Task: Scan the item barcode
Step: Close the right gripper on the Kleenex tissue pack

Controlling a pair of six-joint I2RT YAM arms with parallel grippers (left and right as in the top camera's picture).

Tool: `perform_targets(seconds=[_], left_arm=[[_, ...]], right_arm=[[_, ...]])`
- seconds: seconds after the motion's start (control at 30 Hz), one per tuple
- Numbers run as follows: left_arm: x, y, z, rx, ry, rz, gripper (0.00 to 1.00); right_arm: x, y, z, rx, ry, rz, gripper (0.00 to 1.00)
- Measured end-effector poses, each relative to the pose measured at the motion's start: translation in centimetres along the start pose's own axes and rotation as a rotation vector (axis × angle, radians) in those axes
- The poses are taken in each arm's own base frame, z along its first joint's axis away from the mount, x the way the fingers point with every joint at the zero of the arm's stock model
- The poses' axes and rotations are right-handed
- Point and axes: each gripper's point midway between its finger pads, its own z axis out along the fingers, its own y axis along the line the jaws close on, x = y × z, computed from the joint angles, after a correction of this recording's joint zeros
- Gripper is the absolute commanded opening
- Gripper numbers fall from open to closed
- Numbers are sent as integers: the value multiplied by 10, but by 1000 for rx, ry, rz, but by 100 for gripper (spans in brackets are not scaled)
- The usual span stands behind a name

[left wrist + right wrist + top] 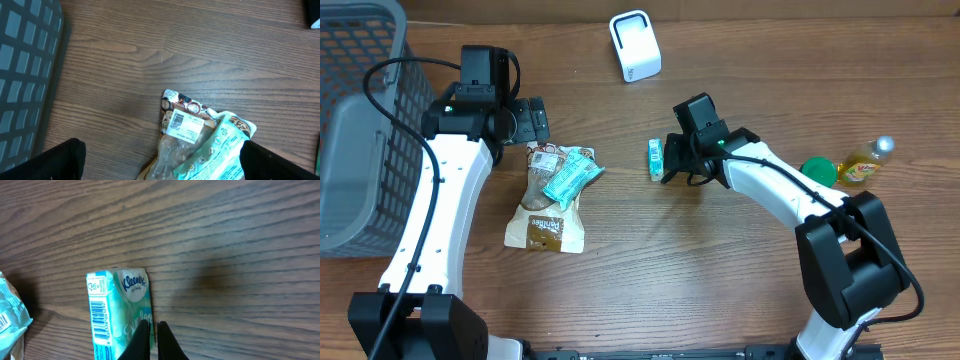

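Note:
A teal Kleenex tissue pack (656, 158) lies at mid-table, its barcode (98, 315) showing along the left side in the right wrist view. My right gripper (154, 324) is shut, its tips at the right edge of the pack (120, 310), with nothing visibly between them. A brown snack pouch (545, 205) with a white barcode label (184, 125) lies further left, a teal packet (570, 175) on top of it. My left gripper (532, 122) hangs open just above the pouch's top end, its fingers (60, 160) wide apart and empty. The white scanner (635, 45) stands at the back.
A grey plastic basket (360, 130) fills the left edge of the table. A yellow bottle (865, 165) and a green round lid (818, 172) lie at the right, behind my right arm.

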Motion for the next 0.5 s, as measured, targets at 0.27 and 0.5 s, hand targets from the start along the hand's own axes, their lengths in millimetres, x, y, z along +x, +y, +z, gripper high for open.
perform_targets(seconds=[0.27, 0.5], left_arm=[[0, 0, 0, 0, 0, 0, 100], [0, 0, 0, 0, 0, 0, 100]], right_arm=[[13, 18, 9, -113, 71, -54, 4], [17, 24, 11, -149, 91, -71, 6]])
